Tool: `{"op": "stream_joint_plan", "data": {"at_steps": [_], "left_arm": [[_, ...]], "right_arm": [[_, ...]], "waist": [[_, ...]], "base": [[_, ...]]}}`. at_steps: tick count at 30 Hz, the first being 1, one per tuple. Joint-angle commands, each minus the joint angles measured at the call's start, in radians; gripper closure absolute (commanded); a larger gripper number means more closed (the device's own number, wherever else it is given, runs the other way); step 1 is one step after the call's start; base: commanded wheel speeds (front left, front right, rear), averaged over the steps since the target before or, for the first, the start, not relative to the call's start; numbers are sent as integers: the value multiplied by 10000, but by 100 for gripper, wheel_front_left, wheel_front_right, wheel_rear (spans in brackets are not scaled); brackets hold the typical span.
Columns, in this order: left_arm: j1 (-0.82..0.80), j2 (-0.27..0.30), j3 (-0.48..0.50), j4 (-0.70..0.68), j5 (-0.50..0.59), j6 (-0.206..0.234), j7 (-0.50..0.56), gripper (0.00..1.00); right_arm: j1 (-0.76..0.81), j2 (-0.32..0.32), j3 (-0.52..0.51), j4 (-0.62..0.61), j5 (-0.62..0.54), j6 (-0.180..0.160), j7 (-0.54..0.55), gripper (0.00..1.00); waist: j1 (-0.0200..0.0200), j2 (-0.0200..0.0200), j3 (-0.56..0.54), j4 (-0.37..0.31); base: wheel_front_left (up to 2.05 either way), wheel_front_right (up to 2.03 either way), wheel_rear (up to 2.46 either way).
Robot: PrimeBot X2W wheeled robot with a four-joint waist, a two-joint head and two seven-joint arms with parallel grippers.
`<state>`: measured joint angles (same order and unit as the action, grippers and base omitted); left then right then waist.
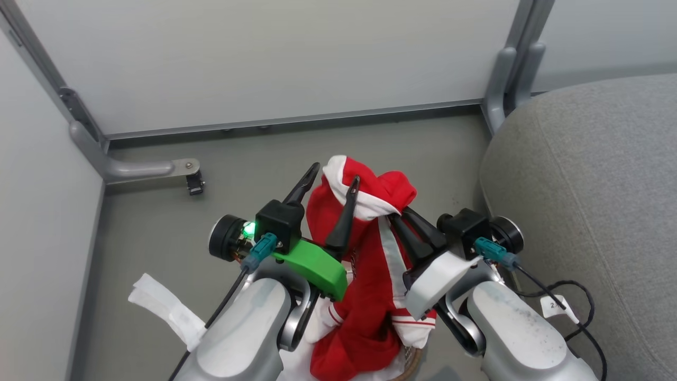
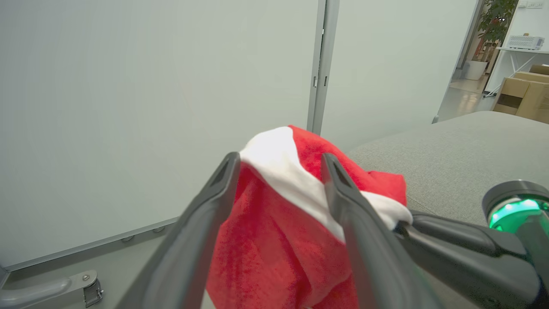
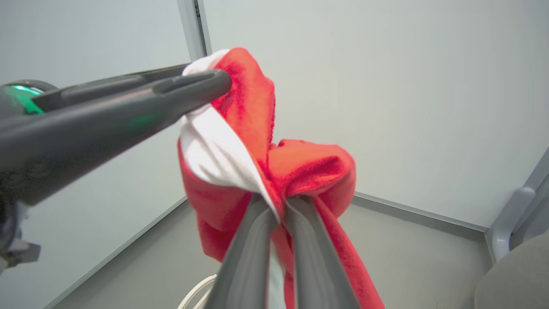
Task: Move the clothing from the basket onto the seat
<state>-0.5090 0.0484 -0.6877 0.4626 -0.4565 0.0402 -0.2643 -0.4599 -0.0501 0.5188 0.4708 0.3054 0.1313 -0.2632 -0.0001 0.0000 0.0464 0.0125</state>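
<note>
A red garment of the clothing (image 1: pixel 370 248) with a white hem hangs lifted between my two arms; its lower part trails down to the basket, of which a bit of brown rim (image 1: pixel 413 365) shows at the bottom. My right gripper (image 1: pixel 400 212) is shut on a bunched fold near the top, as the right wrist view shows (image 3: pixel 279 199). My left gripper (image 1: pixel 336 173) stands open, its fingers either side of the white hem (image 2: pixel 274 159), which rests against one finger (image 2: pixel 343 193). The grey seat (image 1: pixel 582 174) lies to the right.
Pale partition walls with grey metal posts (image 1: pixel 508 74) close off the back and left. A metal foot bracket (image 1: pixel 188 170) sits on the grey floor at the left. A white cloth strip (image 1: pixel 158 307) hangs at lower left. A black cable (image 1: pixel 576 296) lies on the seat edge.
</note>
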Motion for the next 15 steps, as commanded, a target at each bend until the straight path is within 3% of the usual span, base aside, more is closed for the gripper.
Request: {"op": "stream_joint_plan", "data": {"at_steps": [1,15], "left_arm": [[172,53,200,48,151,24,-2,0],[750,76,1523,136,1306,-428,-2,0]], "right_arm": [[117,-30,-119,-159,-102,-10,-22,100],[469,-21,-1187,-1297,-239,-10,-22,100]], "waist": [[1,0,166,-631],[1,0,846,-3544]], "base": [[0,0,0],[0,0,0]]}}
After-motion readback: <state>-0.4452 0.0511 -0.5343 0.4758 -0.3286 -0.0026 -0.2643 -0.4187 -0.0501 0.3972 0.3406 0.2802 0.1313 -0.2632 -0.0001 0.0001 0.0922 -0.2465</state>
